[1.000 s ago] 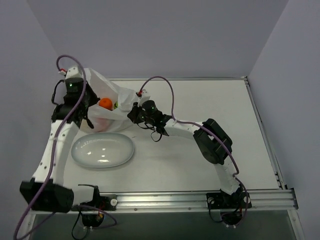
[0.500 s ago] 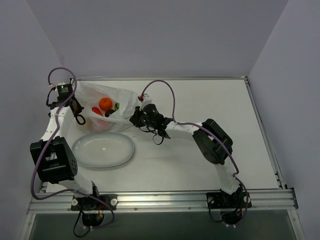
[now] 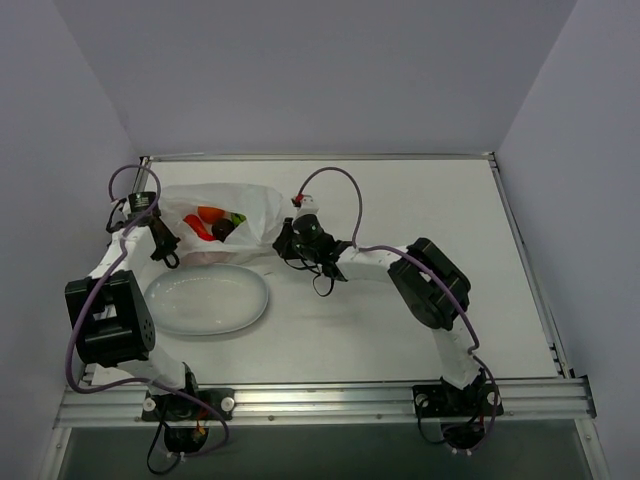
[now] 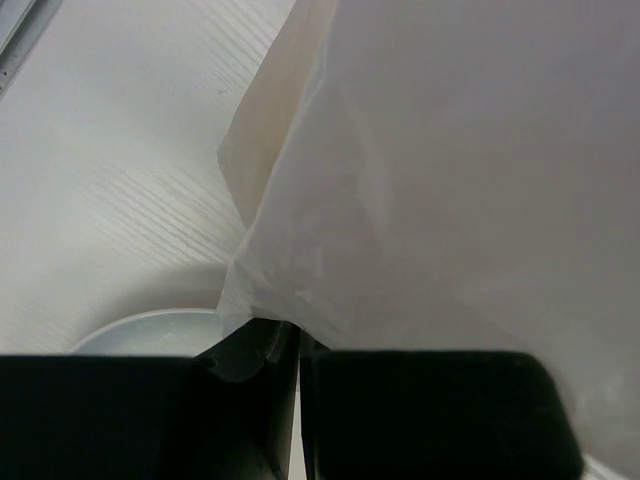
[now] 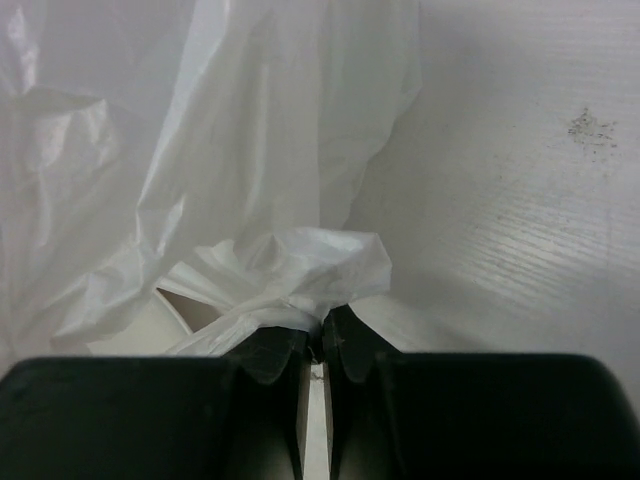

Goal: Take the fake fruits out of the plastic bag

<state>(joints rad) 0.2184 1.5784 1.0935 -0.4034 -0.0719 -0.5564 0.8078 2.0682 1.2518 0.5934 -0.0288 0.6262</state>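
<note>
- White, faintly grained table (image 3: pixel 420 210) carries everything; both arms reach to its far left part.
- Thin crinkled plastic bag (image 3: pixel 257 204) lies at the far left of the table, stretched between the two grippers, its near edge just beyond the plate. In the left wrist view its translucent film (image 4: pixel 450 180) fills most of the frame; in the right wrist view it is a rumpled white heap (image 5: pixel 250 150).
- Smooth white oval plate (image 3: pixel 205 300) sits on the table just nearer the arm bases than the bag, with nothing on it. Its pale rim (image 4: pixel 150 330) shows in the left wrist view.
- Right gripper (image 3: pixel 286 240) is at the bag's right end. Its jaws are pinched almost together on a twisted bunch of the bag's plastic (image 5: pixel 312 335).
- Left gripper (image 3: pixel 163 243) is at the bag's left end. Its jaws stand nearly closed, with a fold of the bag's film caught between them (image 4: pixel 298 340).
- Four fake fruits sit clustered inside the bag, between the grippers: an orange (image 3: pixel 211 213) farthest back, a long red one (image 3: pixel 196 227) to its left, a dark purple-black one (image 3: pixel 223 230) nearest the plate, and a bright green one (image 3: pixel 238 217) to the right.
</note>
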